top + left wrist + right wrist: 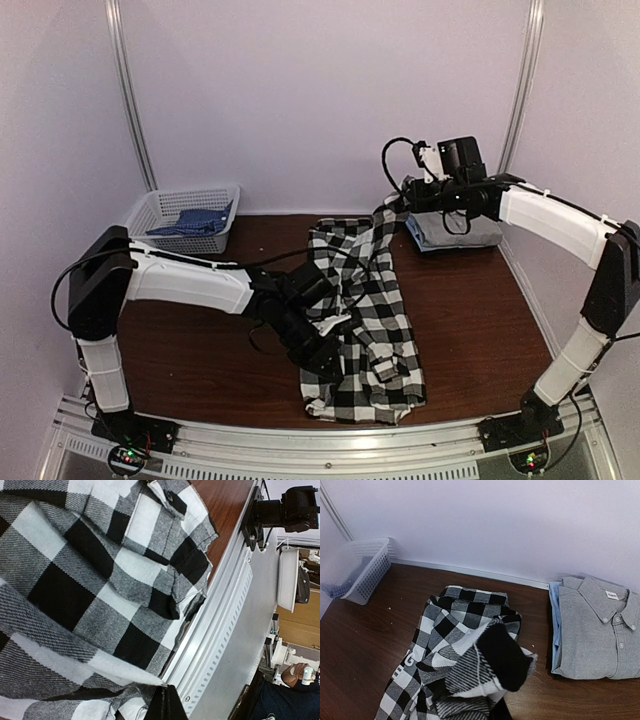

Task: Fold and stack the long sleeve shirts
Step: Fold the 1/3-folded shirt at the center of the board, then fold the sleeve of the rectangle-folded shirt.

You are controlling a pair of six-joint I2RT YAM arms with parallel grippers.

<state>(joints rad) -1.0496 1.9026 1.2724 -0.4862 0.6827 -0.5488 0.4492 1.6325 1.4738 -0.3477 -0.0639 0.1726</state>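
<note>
My left jaws and right jaws both pinch the checked shirt (pixel 375 300) — it lies stretched on the worktop (pixel 200 340). The grey shirt (pixel 592 630) sits folded on the blue shirt (pixel 554 630), near the wall (pixel 495 520).

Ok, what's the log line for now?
left fingers: shut on checked shirt | right fingers: same shirt | grey shirt: folded, far right

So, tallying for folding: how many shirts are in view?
3: a black-and-white checked shirt mid-table, a folded grey shirt stacked on a light blue one at far right. Blue cloth in the white basket may be another.
</note>
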